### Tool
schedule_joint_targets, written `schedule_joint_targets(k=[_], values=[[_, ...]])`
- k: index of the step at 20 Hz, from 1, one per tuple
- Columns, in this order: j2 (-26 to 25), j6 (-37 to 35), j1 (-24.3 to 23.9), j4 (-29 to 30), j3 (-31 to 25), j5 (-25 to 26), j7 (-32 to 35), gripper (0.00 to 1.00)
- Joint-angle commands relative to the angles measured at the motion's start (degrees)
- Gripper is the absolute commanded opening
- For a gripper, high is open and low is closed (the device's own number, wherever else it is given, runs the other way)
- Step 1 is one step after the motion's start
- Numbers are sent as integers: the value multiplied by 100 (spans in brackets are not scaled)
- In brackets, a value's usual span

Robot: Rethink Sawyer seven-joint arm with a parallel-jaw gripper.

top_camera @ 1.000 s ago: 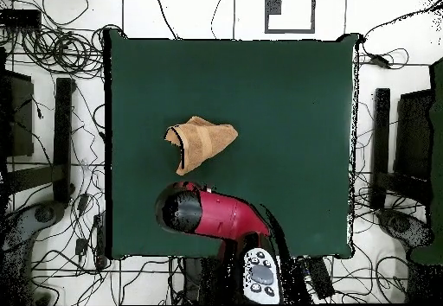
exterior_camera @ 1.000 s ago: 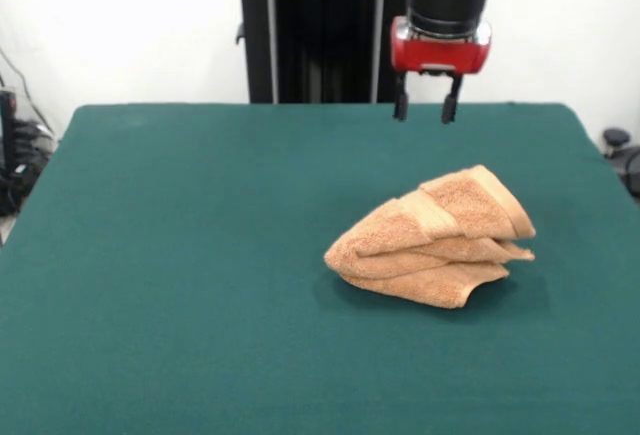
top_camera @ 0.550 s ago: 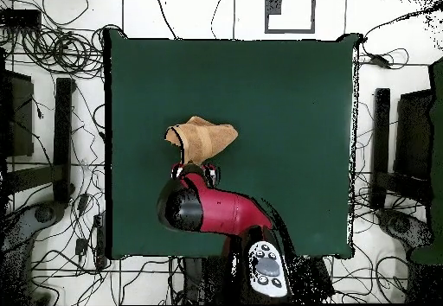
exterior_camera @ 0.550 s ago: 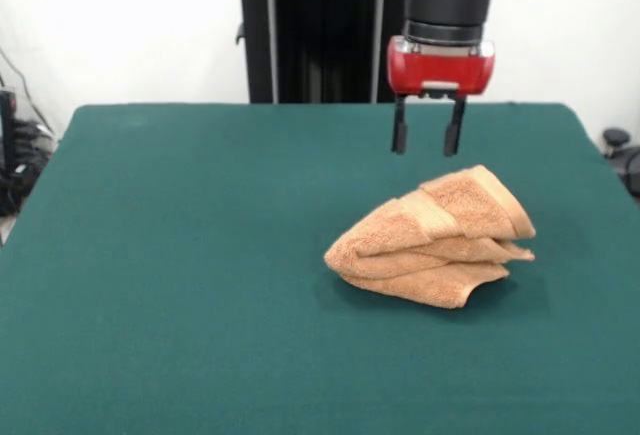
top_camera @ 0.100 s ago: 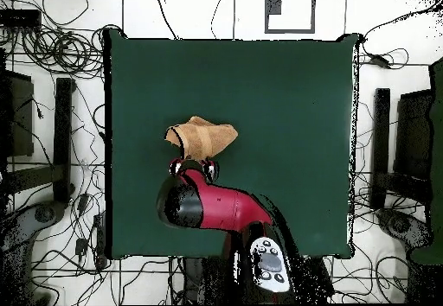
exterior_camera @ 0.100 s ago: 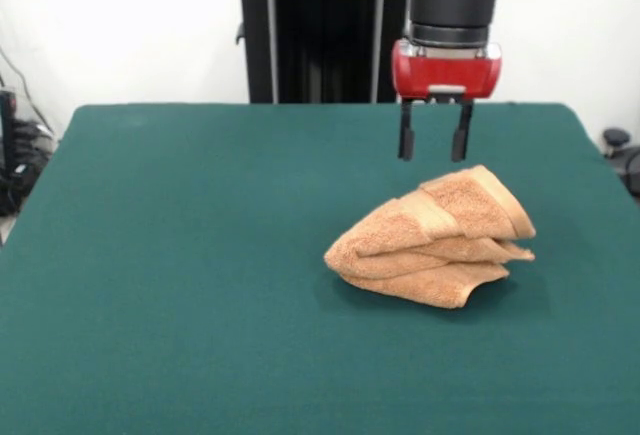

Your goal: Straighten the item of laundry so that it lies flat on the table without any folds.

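Note:
The item of laundry (exterior_camera @ 0.100 s ago: 432,238) is an orange-tan towel, bunched and folded over itself in several layers, right of the middle of the green table (exterior_camera @ 0.100 s ago: 180,255). In the overhead view the towel (top_camera @ 0.100 s ago: 202,139) lies left of centre. My gripper (exterior_camera @ 0.100 s ago: 434,156) hangs open just above and behind the towel's raised top fold, its two dark fingers (exterior_camera @ 0.100 s ago: 406,142) pointing down with nothing between them. From overhead the gripper (top_camera @ 0.100 s ago: 194,166) sits at the towel's near edge, partly hidden by the red arm.
Cables and stands (top_camera @ 0.100 s ago: 52,121) crowd the floor around the table. The black pedestal (exterior_camera @ 0.100 s ago: 310,35) rises behind the far edge. Green cloth stretches wide to the left of the towel.
The gripper has come forward from the table's far edge to just above the towel, staying open. The towel has not moved.

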State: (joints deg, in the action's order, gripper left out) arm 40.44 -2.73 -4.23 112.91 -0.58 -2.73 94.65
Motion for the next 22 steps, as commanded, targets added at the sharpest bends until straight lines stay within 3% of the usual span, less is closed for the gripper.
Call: schedule_joint_targets(k=[1, 16, 22], values=[[-98, 19, 11, -229, -755, 184, 702, 100], [-443, -222, 486, -686, -579, -180, 921, 100], [-310, -427, 618, -664, -517, -271, 1010, 100]])
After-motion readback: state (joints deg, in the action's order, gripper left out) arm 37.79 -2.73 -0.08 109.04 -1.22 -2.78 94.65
